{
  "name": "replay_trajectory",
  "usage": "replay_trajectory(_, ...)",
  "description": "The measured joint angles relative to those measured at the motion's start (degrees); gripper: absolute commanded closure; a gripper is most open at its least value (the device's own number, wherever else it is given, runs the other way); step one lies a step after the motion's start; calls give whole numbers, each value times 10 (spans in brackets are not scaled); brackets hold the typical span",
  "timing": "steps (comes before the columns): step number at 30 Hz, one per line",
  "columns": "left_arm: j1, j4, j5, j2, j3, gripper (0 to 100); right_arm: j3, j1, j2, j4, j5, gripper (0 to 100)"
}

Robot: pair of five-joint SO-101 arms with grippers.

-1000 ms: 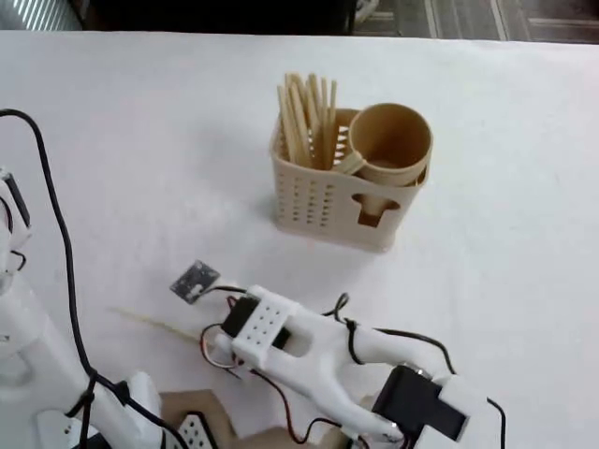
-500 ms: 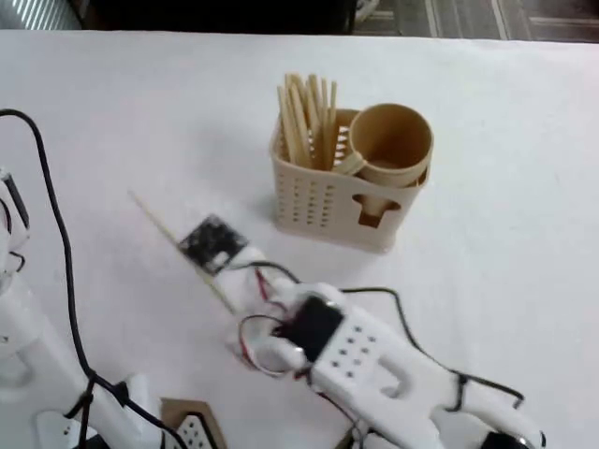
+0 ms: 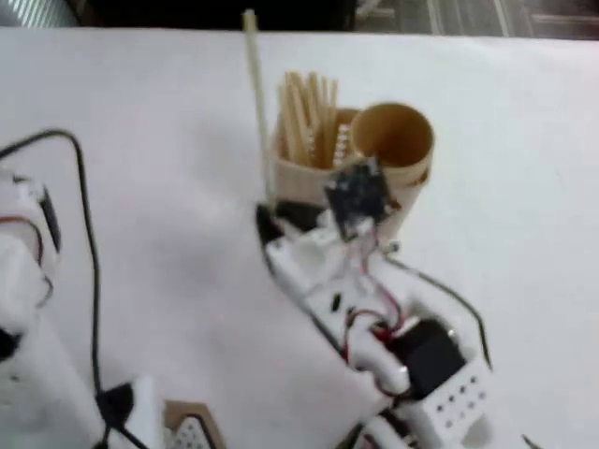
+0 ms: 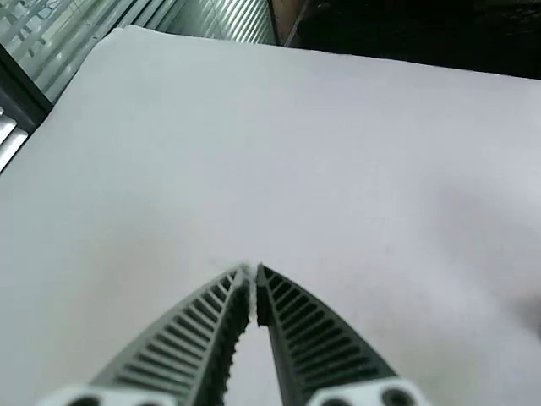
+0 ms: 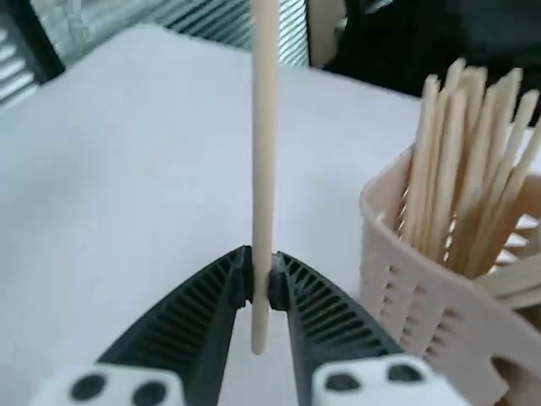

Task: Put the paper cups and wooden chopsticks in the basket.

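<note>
right end effector (image 5: 259, 283): clamped on chopstick (image 5: 265, 152), upright, apparently just beside basket (image 5: 423, 279) | left end effector (image 4: 254, 275): closed together, over bench (image 4: 338, 152) | paper cup (image 3: 393, 136): in basket

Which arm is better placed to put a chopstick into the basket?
Right: the right pincer grips a chopstick close beside the basket. The left pincer is shut, empty, over the table.

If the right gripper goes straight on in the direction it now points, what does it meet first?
Probably the white table: the right gripper, shut on a pale wooden chopstick, points beside the beige perforated plastic basket, not into it. Depth is unclear, though.
</note>
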Motion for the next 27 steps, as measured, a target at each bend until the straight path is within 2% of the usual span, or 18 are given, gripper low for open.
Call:
replay_trajectory(4, 18, -18, 0, -62, 69, 961, 0, 51, 45, -111, 0, 981)
replay_trajectory(13, 19, -130, 0, -178, 303, 962, 0, 144, 223, -331, 1, 981)
replay_trajectory(21, 19, -205, 0, -275, 468, 961, -3, 172, 319, -389, 3, 970)
replay_trajectory(25, 19, -215, 0, -311, 509, 959, -12, 176, 331, -382, 18, 881)
replay_trajectory(27, 19, -215, 0, -323, 513, 959, -16, 175, 331, -365, 25, 868)
